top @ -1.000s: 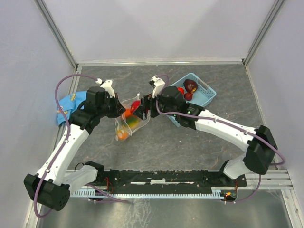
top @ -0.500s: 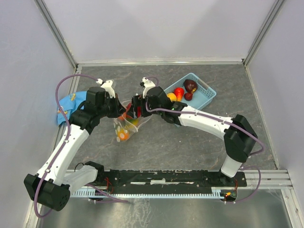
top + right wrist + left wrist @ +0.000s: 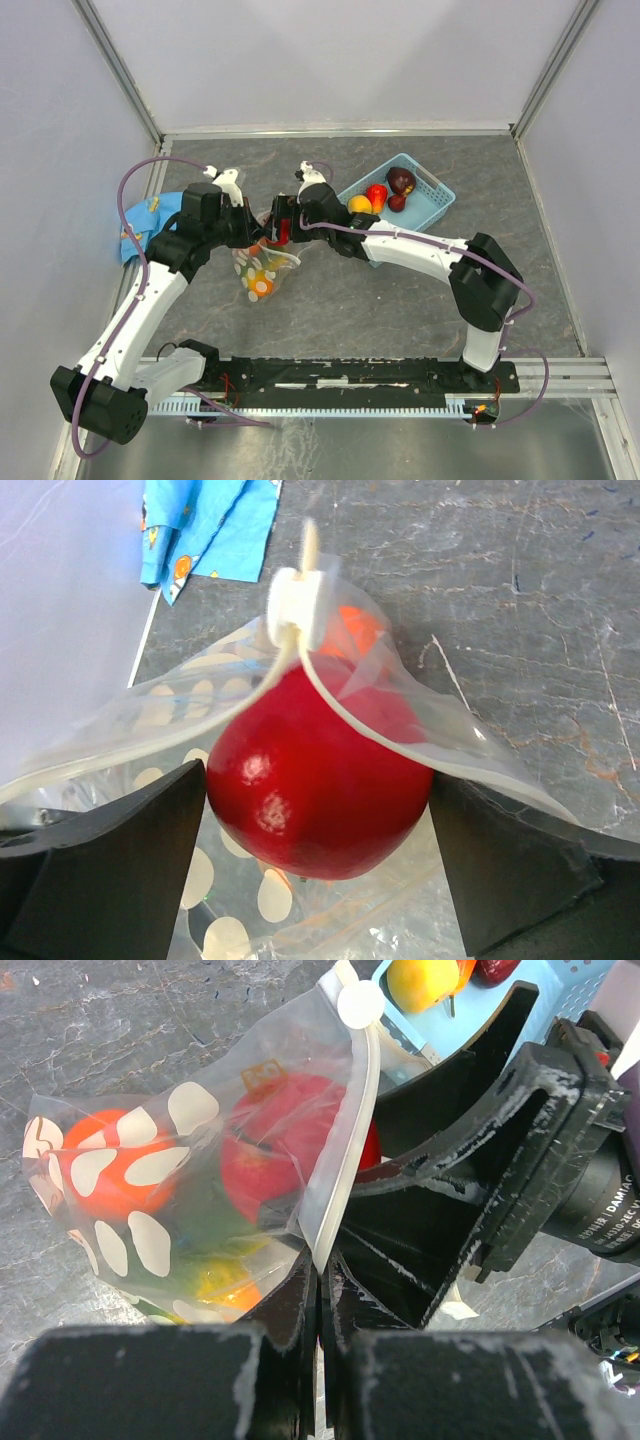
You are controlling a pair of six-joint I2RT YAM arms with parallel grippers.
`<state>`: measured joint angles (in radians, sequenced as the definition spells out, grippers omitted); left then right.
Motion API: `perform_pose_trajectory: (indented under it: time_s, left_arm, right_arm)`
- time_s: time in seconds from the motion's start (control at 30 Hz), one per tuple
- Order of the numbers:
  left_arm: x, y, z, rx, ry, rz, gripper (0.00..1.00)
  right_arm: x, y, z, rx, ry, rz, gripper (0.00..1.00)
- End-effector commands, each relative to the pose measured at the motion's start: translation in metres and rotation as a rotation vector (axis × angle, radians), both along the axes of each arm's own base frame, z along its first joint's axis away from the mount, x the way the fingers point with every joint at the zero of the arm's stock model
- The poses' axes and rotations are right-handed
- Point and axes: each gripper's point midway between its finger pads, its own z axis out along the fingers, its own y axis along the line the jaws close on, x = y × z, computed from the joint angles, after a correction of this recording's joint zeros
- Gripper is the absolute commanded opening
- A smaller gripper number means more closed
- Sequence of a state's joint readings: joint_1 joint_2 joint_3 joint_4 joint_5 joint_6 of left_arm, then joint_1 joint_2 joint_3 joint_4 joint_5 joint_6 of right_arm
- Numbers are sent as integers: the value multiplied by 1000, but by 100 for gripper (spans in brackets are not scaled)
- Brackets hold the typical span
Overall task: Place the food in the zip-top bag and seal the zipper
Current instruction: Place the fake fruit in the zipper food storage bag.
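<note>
The zip-top bag (image 3: 262, 277) hangs clear and white-dotted at table centre left. My left gripper (image 3: 250, 236) is shut on its mouth edge (image 3: 322, 1260), right at the zipper (image 3: 352, 1130). Orange, yellow and green food (image 3: 105, 1165) shows through the plastic. My right gripper (image 3: 274, 229) stands at the bag's mouth with its jaws wide. A glossy red fruit (image 3: 315, 780) sits between its fingers (image 3: 120, 860), half under the zipper lip; whether the pads touch it I cannot tell. The white slider (image 3: 296, 605) sits on top of the mouth.
The blue basket (image 3: 438, 206) at back right holds a yellow-orange fruit (image 3: 360, 204), a red one (image 3: 377, 193) and a maroon one (image 3: 402, 180). A blue patterned cloth (image 3: 150, 214) lies by the left wall. The right arm's forearm (image 3: 420, 250) stretches across the middle.
My right gripper has moved left with the red fruit into the bag's mouth and its jaws have widened slightly. The bag has sagged lower, dotted side up. The left gripper kept its hold.
</note>
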<state>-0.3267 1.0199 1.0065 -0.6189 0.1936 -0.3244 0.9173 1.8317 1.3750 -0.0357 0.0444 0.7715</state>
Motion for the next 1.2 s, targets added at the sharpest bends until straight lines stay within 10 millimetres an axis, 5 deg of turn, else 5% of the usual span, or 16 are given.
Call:
perform_pose_trajectory:
  time_s: [0.0,0.33,0.6,0.93,1.17]
  left_arm:
    - [6,-3,16,-10,-80,-34,3]
    - [7,0,14,2,-78,-13,3]
    - [9,3,14,12,-78,3,3]
    - [9,5,16,15,-84,17,3]
    - [10,7,14,23,-79,25,3]
  right_arm:
    - [3,17,55,132,-78,38,99]
    - [-14,-6,77,76,-156,103,99]
    - [-31,-56,97,-103,-230,121,90]
    - [5,-145,65,-447,-249,-51,89]
    - [52,-196,28,-527,-191,-176,89]
